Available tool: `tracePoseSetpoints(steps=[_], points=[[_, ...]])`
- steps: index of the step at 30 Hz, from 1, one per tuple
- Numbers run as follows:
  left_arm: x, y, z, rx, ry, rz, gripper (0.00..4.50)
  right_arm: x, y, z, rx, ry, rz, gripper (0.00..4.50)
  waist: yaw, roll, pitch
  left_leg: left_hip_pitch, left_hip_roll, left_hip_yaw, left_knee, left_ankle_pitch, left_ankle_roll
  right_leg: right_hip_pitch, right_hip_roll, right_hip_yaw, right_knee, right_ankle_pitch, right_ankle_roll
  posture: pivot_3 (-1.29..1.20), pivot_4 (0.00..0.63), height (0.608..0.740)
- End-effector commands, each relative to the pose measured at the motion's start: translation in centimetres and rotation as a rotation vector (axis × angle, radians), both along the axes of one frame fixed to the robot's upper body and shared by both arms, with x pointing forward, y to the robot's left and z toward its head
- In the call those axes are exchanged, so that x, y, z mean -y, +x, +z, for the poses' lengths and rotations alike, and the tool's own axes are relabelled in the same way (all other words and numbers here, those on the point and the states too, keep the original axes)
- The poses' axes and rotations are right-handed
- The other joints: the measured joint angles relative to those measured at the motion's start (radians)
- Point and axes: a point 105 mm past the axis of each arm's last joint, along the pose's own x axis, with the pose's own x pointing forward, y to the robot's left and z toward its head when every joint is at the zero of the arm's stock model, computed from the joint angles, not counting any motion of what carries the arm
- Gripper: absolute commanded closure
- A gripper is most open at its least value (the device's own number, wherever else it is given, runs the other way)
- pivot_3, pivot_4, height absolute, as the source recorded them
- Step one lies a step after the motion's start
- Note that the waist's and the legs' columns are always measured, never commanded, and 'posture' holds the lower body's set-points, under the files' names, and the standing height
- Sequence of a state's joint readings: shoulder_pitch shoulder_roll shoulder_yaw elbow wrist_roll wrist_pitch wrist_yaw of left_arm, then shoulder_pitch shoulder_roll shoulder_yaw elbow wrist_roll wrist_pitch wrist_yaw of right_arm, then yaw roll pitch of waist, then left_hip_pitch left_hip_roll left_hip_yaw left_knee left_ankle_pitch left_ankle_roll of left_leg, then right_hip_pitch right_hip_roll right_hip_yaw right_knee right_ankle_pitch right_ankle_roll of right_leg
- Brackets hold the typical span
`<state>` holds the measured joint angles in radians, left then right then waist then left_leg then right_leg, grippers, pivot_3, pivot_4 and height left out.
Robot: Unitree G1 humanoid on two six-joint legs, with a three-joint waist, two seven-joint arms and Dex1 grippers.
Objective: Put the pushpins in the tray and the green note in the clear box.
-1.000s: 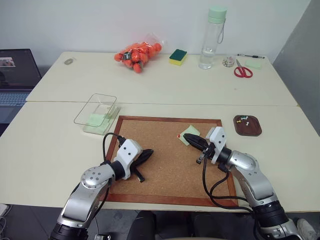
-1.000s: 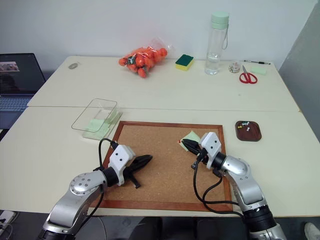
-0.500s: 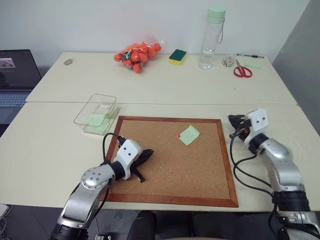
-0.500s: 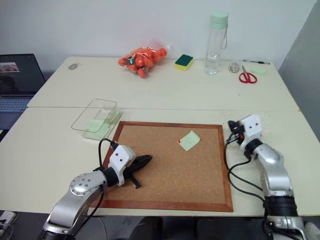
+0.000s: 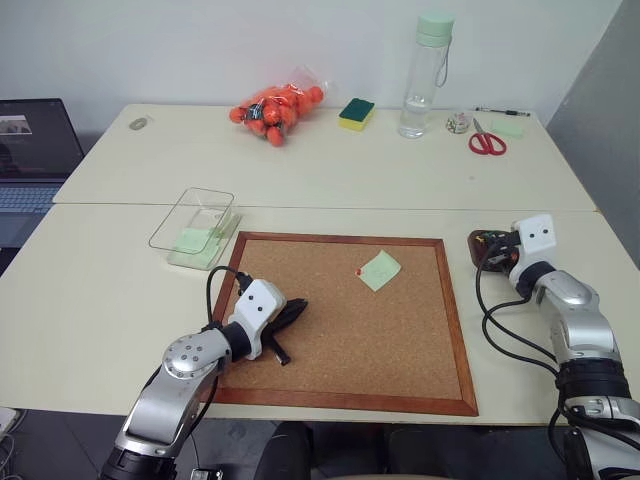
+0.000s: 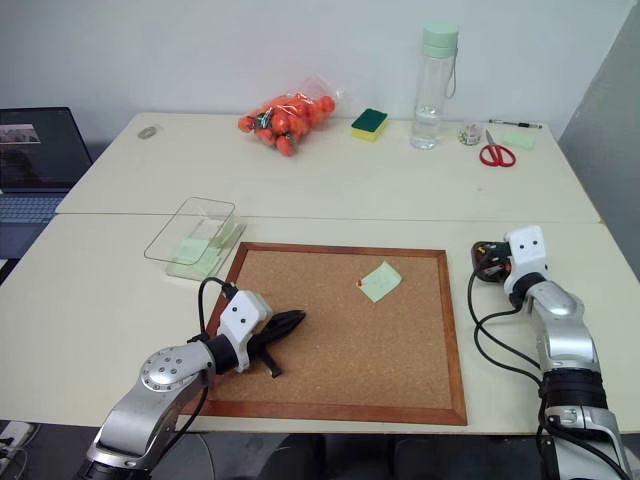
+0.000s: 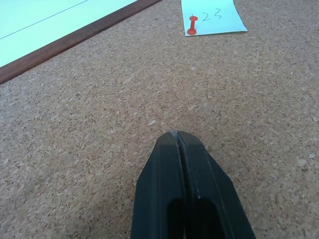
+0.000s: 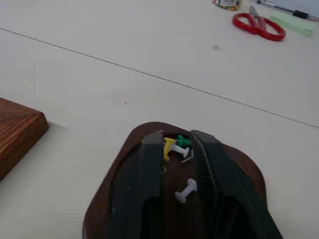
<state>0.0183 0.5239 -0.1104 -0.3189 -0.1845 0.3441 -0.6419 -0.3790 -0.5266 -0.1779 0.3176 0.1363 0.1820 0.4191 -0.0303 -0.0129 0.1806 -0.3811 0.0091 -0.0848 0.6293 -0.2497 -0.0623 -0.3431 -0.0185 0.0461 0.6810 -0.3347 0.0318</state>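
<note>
Currently right gripper (image 8: 176, 144) is parted over the tray (image 8: 113, 179); left gripper (image 7: 178, 137) is shut, empty. Red pushpin (image 7: 192, 26) is tiny and slippery, best pinched at the head; green note (image 5: 380, 269) is flimsy.

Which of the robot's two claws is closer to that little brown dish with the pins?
The right gripper: it hangs directly over the tray. The left gripper rests far across the corkboard, near its opposite edge.

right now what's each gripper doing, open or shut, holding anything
left gripper: shut, empty, over the corkboard.
right gripper: fingers parted, over the tray, pushpins lying between them; holding nothing that i can see.
</note>
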Motion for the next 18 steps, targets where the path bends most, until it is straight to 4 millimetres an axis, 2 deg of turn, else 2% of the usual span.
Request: tracePoseSetpoints(steps=[1,2,6,8,11,16,18], points=[[0.0,-0.5,-1.4,-0.061,0.019,0.001,4.5,0.7,-0.4,2.0,0.074,-0.006,-0.019,2.66,0.0,0.0,0.0,0.0,0.0,0.0,0.0,0.0,0.0,0.0,0.0,0.0,0.0,0.0,0.0,0.0,0.15,0.74],[0.0,-0.5,-1.4,-0.061,0.019,0.0,4.5,0.8,-0.5,2.1,0.079,-0.006,-0.022,2.56,0.0,0.0,0.0,0.0,0.0,0.0,0.0,0.0,0.0,0.0,0.0,0.0,0.0,0.0,0.0,0.0,0.15,0.74],[0.0,-0.5,-1.4,-0.062,0.019,-0.001,4.5,0.9,-0.8,3.0,0.114,0.0,-0.031,1.7,0.0,0.0,0.0,0.0,0.0,0.0,0.0,0.0,0.0,0.0,0.0,0.0,0.0,0.0,0.0,0.0,0.15,0.74],[0.0,-0.6,-1.4,-0.062,0.019,-0.002,4.5,-0.1,-1.1,3.7,0.141,0.022,0.021,1.28,0.0,0.0,0.0,0.0,0.0,0.0,0.0,0.0,0.0,0.0,0.0,0.0,0.0,0.0,0.0,0.0,0.15,0.74],[0.0,-0.6,-1.4,-0.064,0.018,-0.003,4.5,-4.3,-2.4,4.0,0.13,0.051,0.235,0.61,0.0,0.0,0.0,0.0,0.0,0.0,0.0,0.0,0.0,0.0,0.0,0.0,0.0,0.0,0.0,0.0,0.15,0.74],[-0.1,-0.6,-1.4,-0.066,0.016,-0.004,4.5,-12.5,-5.3,3.1,0.078,0.057,0.558,0.61,0.0,0.0,0.0,0.0,0.002,-0.002,0.0,0.0,0.0,0.0,0.0,-0.001,0.0,0.0,0.0,0.0,0.15,0.74],[-0.1,-0.6,-1.4,-0.066,0.015,0.0,4.5,-14.9,-5.9,2.7,0.07,0.067,0.629,0.61,-0.001,0.0,0.0,0.0,0.002,-0.002,0.0,0.0,0.0,0.0,0.0,-0.001,0.0,0.0,0.0,0.0,0.15,0.74]])
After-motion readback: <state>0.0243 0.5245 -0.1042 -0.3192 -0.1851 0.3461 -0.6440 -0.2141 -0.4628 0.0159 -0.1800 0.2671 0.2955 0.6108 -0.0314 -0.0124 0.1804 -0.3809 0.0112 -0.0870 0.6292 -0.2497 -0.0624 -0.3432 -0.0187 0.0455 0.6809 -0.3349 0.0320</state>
